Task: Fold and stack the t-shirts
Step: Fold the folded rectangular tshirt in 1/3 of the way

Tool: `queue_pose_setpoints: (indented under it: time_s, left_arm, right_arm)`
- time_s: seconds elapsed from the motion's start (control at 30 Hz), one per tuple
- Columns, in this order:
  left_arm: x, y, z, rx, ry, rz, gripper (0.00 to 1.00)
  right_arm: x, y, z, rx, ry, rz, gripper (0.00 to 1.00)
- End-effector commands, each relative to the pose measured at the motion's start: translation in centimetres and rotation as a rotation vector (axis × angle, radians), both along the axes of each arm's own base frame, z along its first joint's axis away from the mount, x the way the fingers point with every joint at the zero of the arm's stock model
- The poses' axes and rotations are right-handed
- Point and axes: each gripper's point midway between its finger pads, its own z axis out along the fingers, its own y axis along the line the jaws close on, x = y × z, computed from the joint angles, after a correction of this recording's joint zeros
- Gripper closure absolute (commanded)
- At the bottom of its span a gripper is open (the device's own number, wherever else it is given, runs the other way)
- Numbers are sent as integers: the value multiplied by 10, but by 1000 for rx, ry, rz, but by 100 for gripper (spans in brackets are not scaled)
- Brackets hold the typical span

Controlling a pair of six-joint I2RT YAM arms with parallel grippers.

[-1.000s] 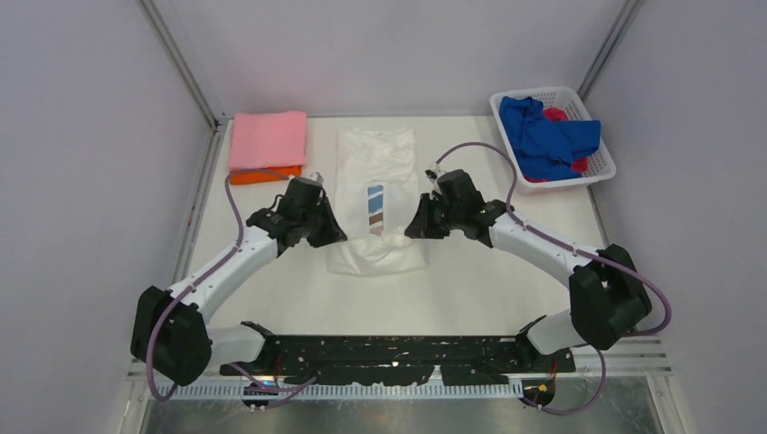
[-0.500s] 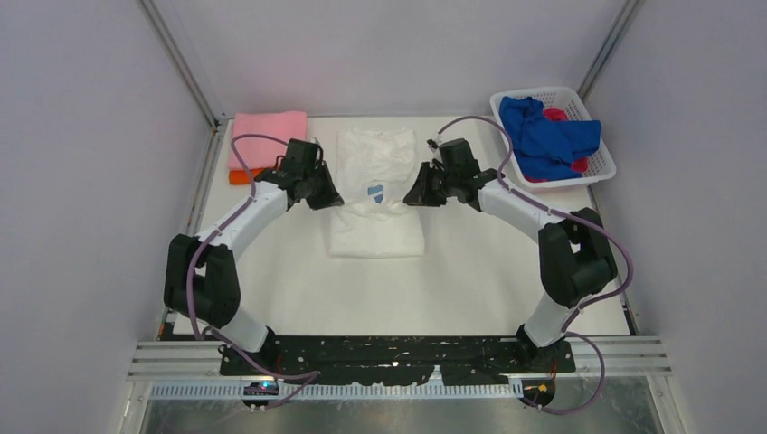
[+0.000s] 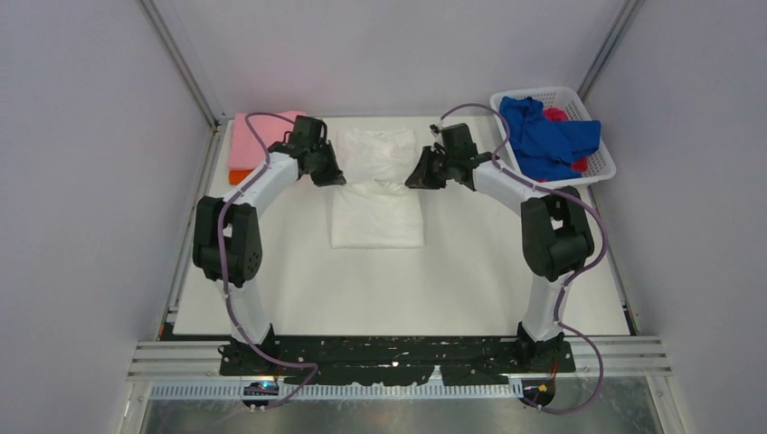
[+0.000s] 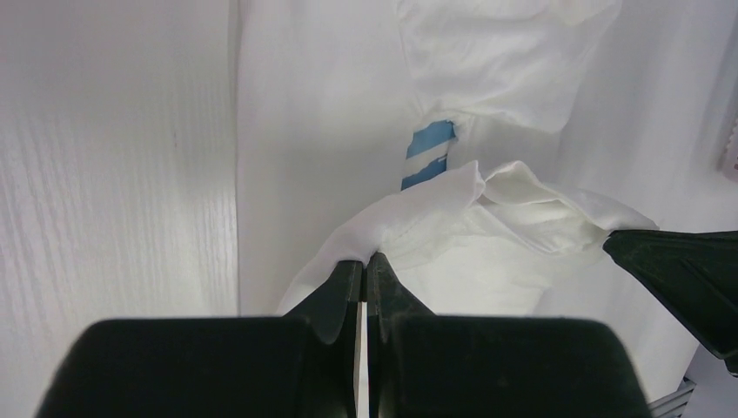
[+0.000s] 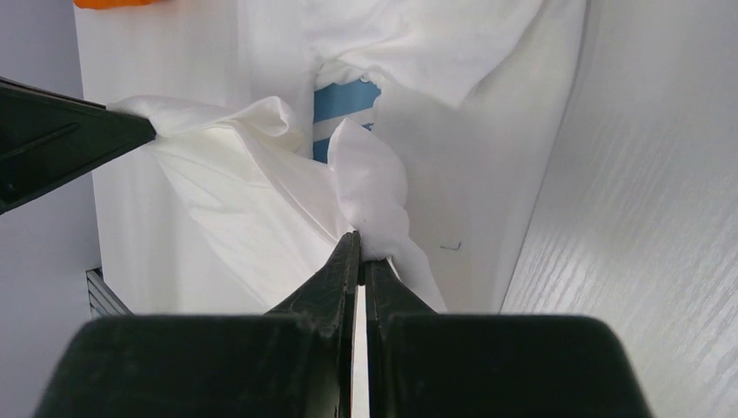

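Note:
The white t-shirt (image 3: 377, 215) lies mid-table, its near hem lifted and carried over its upper part. My left gripper (image 3: 336, 179) is shut on the hem's left corner (image 4: 409, 213). My right gripper (image 3: 412, 181) is shut on the right corner (image 5: 370, 187). In the left wrist view the jaws (image 4: 364, 259) pinch white cloth, and the blue print (image 4: 431, 139) shows beyond the fold. In the right wrist view the gripper (image 5: 359, 237) also pinches cloth, with the blue print (image 5: 344, 100) peeking out. A folded pink t-shirt (image 3: 249, 136) lies on an orange one (image 3: 237, 177) at the back left.
A white lattice basket (image 3: 599, 172) at the back right holds a crumpled blue t-shirt (image 3: 543, 136) and a red one (image 3: 556, 114). Grey walls and metal posts close in the table's back and sides. Both arms stretch far out over the table.
Both arms have moved away from their bases, carrying the white shirt's hem toward its collar. The fold now covers the chest print in the top view.

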Motion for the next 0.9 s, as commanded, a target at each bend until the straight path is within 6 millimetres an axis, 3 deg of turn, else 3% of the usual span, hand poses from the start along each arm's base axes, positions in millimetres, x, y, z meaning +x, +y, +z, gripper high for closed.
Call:
queue_pose_setpoints:
  time_s: [0.0,0.1,0.17,0.2,0.23,0.27,0.33,0.37,0.4,0.5,0.6,0.8,0.87]
  left_arm:
    - [21,4,9,0,-23,-6,100]
    - [28,5,-2,4,5,3,98]
    - [31,6,-7,8,19,6,82]
    - [32,6,-9,7,22,5,72]
    - [34,6,-9,6,22,3,57]
    - [36,7,-9,6,25,5,41]
    - [38,7,-4,2,23,1,16]
    - [38,8,-2,2,21,0,3]
    - [36,7,0,-1,20,-7,1]
    - [24,7,10,-20,6,-17,0]
    - [-1,9,11,-35,19,-22,0]
    - [-67,15,-4,-80,80,-7,0]
    - [-90,17,-14,-76,107,-13,0]
  right_arm:
    - [30,3,14,33,-69,1,95]
    - [40,2,9,41,-61,-7,93]
    - [47,0,5,43,-53,-17,87]
    - [50,-2,0,44,-42,-24,78]
    - [53,-2,2,47,-45,-28,67]
    - [55,-4,0,48,-40,-36,42]
    - [59,-8,2,45,-47,-48,17]
    - [59,-9,2,41,-51,-51,10]
    - [59,-11,6,36,-62,-57,0]
    - [48,-19,9,13,-70,-62,4]
    - [31,-25,9,3,-66,-60,5]
    - [-31,-38,-5,-10,-11,-46,5]
    - [-58,-42,-20,-25,31,-39,5]
